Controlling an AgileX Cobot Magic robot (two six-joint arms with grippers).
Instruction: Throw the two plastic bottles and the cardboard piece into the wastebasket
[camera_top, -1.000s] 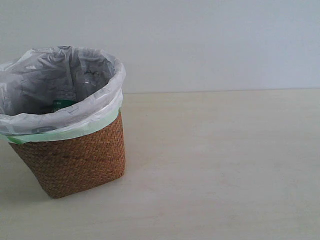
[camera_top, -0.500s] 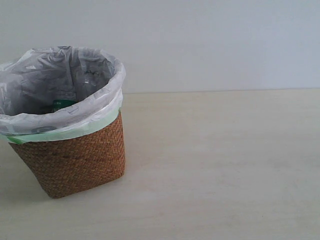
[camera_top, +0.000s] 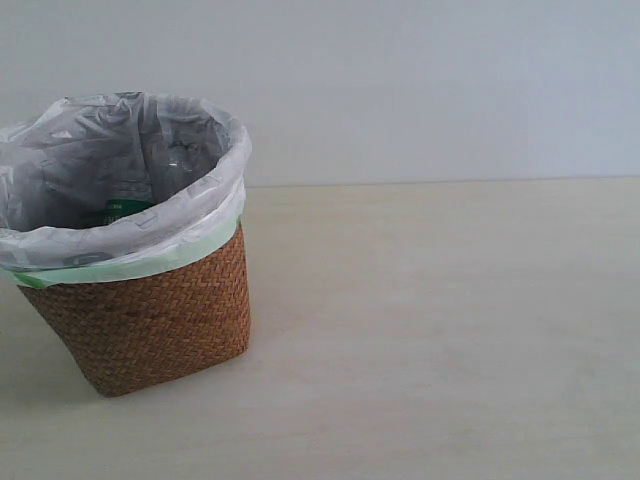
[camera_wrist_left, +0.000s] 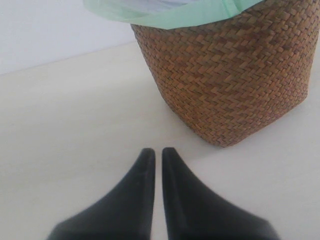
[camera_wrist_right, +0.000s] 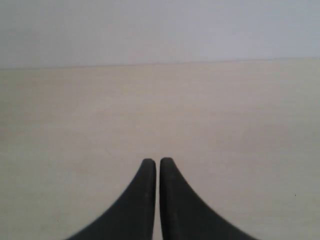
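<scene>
The basket (camera_top: 150, 320) is set on the left of the table (camera_top: 450, 330), lined with a bag (camera_top: 100, 150). A bit of a green bottle label (camera_top: 122, 209) is seen inside. The left jaws are pressed together, empty, held low near the basket. The right jaws are closed too, empty, over the table.

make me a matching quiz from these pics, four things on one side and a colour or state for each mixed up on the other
1 wastebasket
2 bag liner
3 left gripper
4 right gripper

a shut, only table ahead in its wrist view
b brown woven
c shut, wastebasket ahead in its wrist view
d translucent white, pale green edge

Pairs: 1-b, 2-d, 3-c, 4-a
</scene>
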